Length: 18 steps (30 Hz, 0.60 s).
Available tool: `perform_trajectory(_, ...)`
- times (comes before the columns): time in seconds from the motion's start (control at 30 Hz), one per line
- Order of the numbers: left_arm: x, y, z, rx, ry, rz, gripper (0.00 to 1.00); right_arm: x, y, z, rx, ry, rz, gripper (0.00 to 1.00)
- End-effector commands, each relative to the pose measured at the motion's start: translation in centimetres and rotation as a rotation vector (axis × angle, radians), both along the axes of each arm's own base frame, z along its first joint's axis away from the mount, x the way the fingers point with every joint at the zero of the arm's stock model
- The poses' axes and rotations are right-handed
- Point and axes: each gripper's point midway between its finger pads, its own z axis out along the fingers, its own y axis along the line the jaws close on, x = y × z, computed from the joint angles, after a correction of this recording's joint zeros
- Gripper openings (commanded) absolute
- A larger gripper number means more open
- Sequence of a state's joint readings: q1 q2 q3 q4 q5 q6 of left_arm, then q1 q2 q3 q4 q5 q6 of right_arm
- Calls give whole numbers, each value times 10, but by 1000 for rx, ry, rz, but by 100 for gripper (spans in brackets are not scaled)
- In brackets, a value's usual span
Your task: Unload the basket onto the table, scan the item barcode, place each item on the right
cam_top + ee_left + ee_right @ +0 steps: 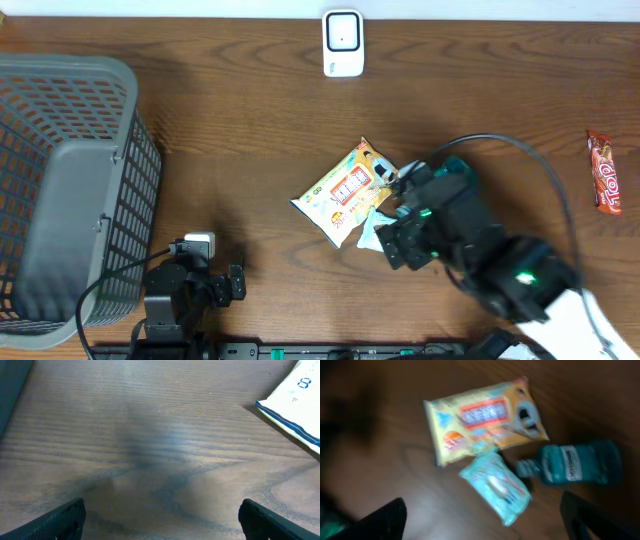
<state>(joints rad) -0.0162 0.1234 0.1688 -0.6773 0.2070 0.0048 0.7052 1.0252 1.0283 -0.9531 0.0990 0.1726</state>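
Three items lie mid-table: a yellow snack bag, a small teal packet and a teal mouthwash bottle on its side. In the overhead view the bottle is hidden under my right arm. My right gripper hovers over them, open, with nothing between its fingers; the teal packet lies just ahead of them. The white scanner stands at the far edge. My left gripper rests open and empty at the near left. The blur hides any barcode.
A grey mesh basket fills the left side. A red candy bar lies at the far right. The corner of a white package shows at the top right of the left wrist view.
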Motion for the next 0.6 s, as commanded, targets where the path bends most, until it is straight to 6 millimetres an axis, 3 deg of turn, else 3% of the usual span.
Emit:
perform_trajectory(0.0,-2,0,-4,7,14,-8,98,14,-31,-51,-230,-25,-178,86)
perform_trajectory(0.13,-2,0,-4,7,14,-8,98,13,-28,-97,-334,54,-149,81)
perform_trajectory(0.3,-2,0,-4,7,14,-8,98,9,-21,-137,-469,140,-67,75)
perform_trajectory(0.57,-2,0,-4,7,14,-8,98,-5,-17,-174,-626,201,15,69)
